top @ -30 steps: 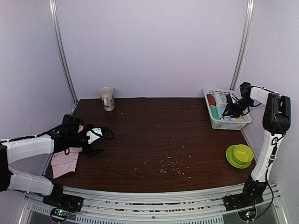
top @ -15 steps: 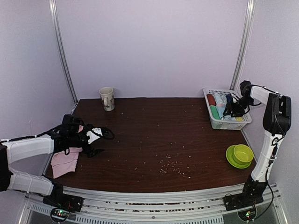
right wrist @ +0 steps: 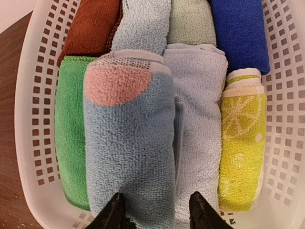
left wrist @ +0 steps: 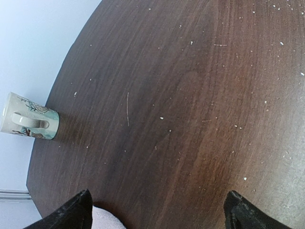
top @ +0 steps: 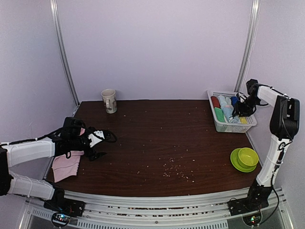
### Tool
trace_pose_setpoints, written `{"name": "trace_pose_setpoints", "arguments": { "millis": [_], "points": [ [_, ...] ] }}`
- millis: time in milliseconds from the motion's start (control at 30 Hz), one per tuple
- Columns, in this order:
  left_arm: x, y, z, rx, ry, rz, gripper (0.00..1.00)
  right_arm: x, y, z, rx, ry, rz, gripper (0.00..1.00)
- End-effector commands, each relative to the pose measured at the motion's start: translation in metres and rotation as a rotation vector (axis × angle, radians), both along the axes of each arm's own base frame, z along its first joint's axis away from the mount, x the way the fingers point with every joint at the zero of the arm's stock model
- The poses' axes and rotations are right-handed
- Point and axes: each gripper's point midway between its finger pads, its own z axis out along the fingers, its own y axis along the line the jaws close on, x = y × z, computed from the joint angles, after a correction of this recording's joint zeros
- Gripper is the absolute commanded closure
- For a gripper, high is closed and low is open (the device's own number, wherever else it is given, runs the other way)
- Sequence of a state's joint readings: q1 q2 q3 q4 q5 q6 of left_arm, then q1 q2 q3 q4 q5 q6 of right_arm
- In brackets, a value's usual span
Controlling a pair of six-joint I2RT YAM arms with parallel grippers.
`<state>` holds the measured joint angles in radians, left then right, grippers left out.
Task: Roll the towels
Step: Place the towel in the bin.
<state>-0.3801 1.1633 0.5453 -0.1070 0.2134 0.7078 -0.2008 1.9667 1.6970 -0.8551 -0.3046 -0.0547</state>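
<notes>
left pincer (left wrist: 158, 210) spread wide above table (left wrist: 190, 95), right pincer (right wrist: 155, 212) astride blue towel (right wrist: 128, 143) in basket (right wrist: 28, 119), grip unclear

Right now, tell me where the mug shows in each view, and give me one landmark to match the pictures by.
Top external: the mug stands at the table's far left corner, close to the back wall.
Left wrist: the mug is at the picture's left edge, about halfway down, turned sideways in the frame.
Right wrist: not in it.
Shared landmark: the dark wooden table, which in the right wrist view is only a brown strip at the left edge.
</notes>
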Motion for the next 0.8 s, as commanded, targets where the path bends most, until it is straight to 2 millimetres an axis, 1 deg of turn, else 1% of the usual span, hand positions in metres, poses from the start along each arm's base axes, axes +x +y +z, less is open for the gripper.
{"name": "trace_pose_setpoints", "arguments": {
  "millis": [0,100,200,267,367,467,633,700,767],
  "points": [
    [0.004,-0.001,0.005,-0.022,-0.019,0.001,0.02,0.009,-0.001,0.032,-0.019,-0.089,-0.006,0.58],
    [0.004,-0.001,0.005,-0.022,-0.018,0.002,0.02,0.011,0.01,0.022,0.002,-0.07,0.023,0.63],
    [0.004,-0.001,0.005,-0.022,-0.017,0.002,0.02,0.01,0.02,0.003,-0.003,-0.023,0.047,0.7],
    [0.004,-0.001,0.005,-0.022,-0.016,0.002,0.02,0.009,0.025,-0.01,-0.001,0.001,0.051,0.75],
    [0.004,-0.001,0.004,-0.021,-0.016,0.002,0.02,0.003,0.025,-0.028,-0.016,0.05,0.049,0.8],
    [0.004,-0.002,0.004,-0.022,-0.016,-0.001,0.02,-0.006,0.019,-0.043,-0.054,0.107,0.041,0.81],
    [0.004,-0.002,0.005,-0.022,-0.015,-0.002,0.02,-0.016,0.004,-0.055,-0.136,0.164,0.003,0.8],
    [0.003,-0.002,0.006,-0.024,-0.019,-0.001,0.02,-0.02,0.004,-0.063,-0.138,0.195,0.01,0.8],
    [0.004,-0.002,0.007,-0.027,-0.023,-0.001,0.02,-0.018,0.013,-0.064,-0.09,0.192,0.034,0.77]
  ]
}}
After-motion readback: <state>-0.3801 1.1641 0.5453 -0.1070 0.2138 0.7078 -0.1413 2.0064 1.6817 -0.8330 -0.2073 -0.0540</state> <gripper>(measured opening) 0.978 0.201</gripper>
